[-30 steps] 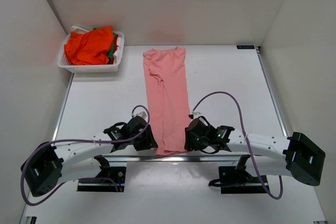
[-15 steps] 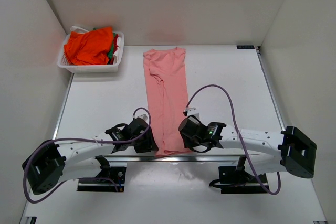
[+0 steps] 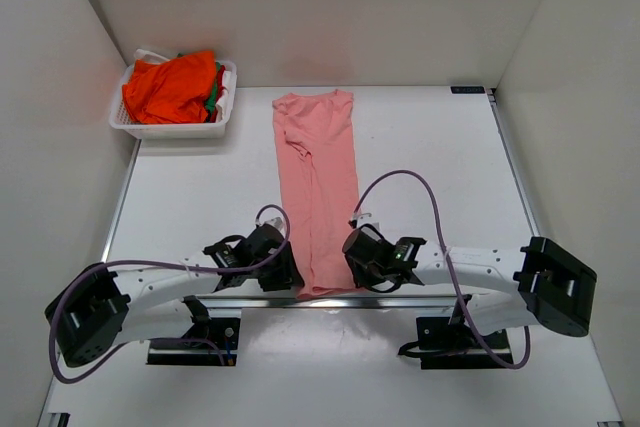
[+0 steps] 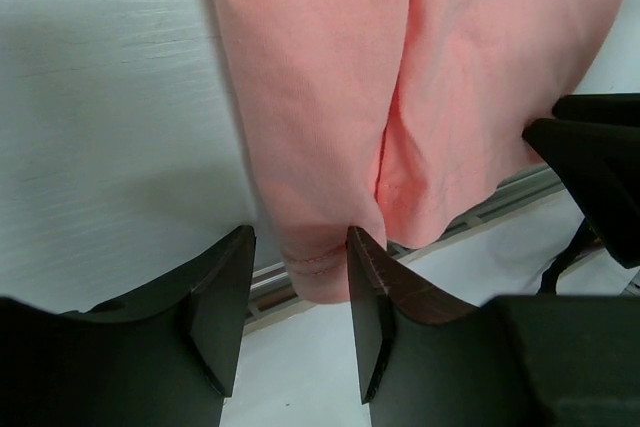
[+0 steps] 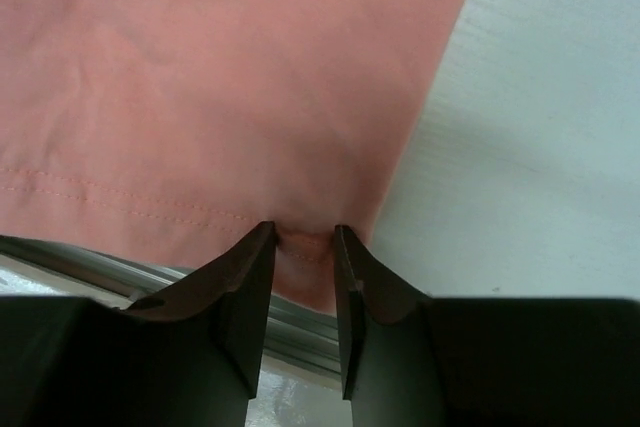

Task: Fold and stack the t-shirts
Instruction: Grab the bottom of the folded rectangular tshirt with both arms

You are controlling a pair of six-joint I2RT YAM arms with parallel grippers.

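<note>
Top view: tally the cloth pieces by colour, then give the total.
Salmon-pink shirt: 1
Orange shirt: 1
Green cloth, only partly showing: 1
Dark red cloth, only partly showing: 1
White cloth, only partly showing: 1
Total: 5

Top external: fixed high, above and behind the near edge, facing down and forward. Far off; whole surface and side walls in frame.

Left wrist: on the left arm, close range, looking down past left pincer at the near hem of salmon-pink t-shirt, left corner.

Right wrist: on the right arm, closer yet, looking past right pincer at the same hem, right corner, metal edge rail below.

Shared by all three: near end of that shirt at the surface's near edge.
</note>
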